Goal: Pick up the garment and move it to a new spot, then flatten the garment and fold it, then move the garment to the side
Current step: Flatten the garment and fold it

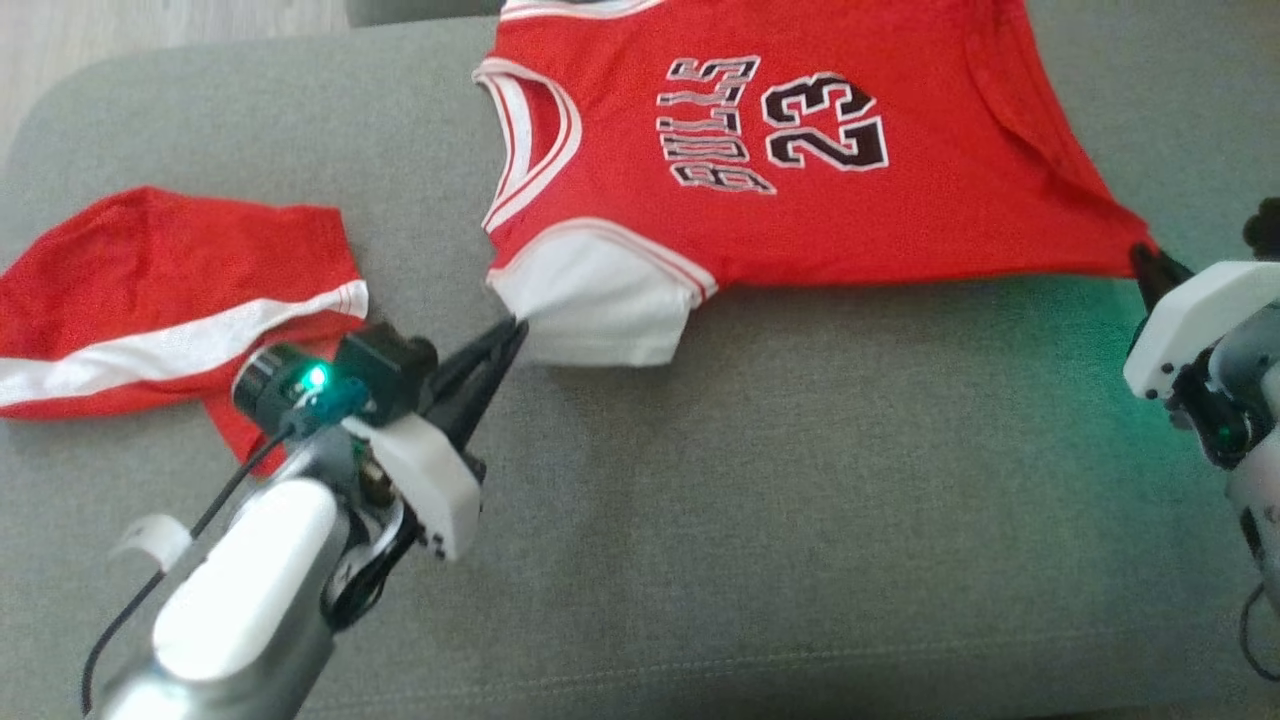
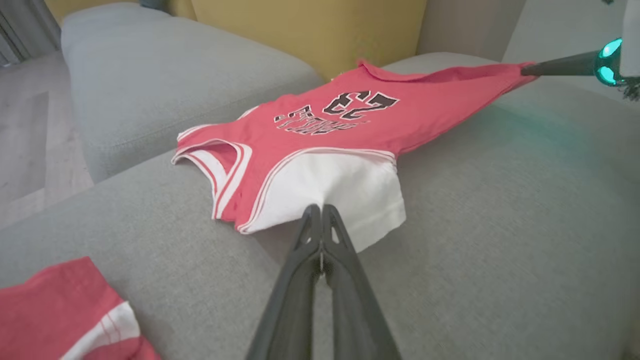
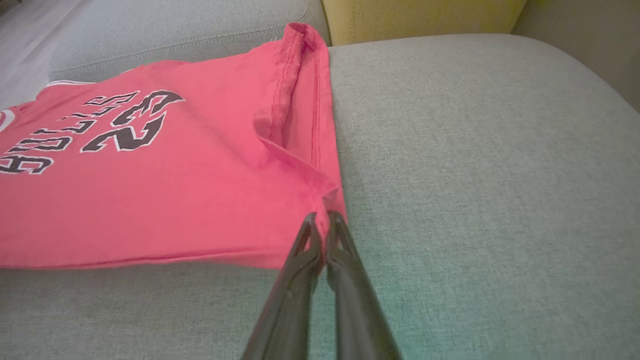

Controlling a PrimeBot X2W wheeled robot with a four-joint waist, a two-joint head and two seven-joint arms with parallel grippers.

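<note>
A red Bulls 23 jersey (image 1: 800, 210) with white sleeves lies stretched across the grey sofa seat (image 1: 800, 480). My left gripper (image 1: 515, 328) is shut on its white sleeve (image 2: 345, 190); in the left wrist view the left gripper (image 2: 320, 210) pinches the sleeve edge. My right gripper (image 1: 1142, 255) is shut on the jersey's bottom hem corner, which pulls out to a point. In the right wrist view the right gripper (image 3: 321, 217) clamps that red corner (image 3: 327, 192). The jersey (image 3: 150, 175) is taut between both grippers.
Red shorts (image 1: 150, 300) with a white stripe lie on the seat at the left, also seen as red shorts (image 2: 65, 315) in the left wrist view. A yellow cushion (image 2: 310, 30) stands behind. The sofa's edge and wooden floor (image 2: 25, 140) lie beyond.
</note>
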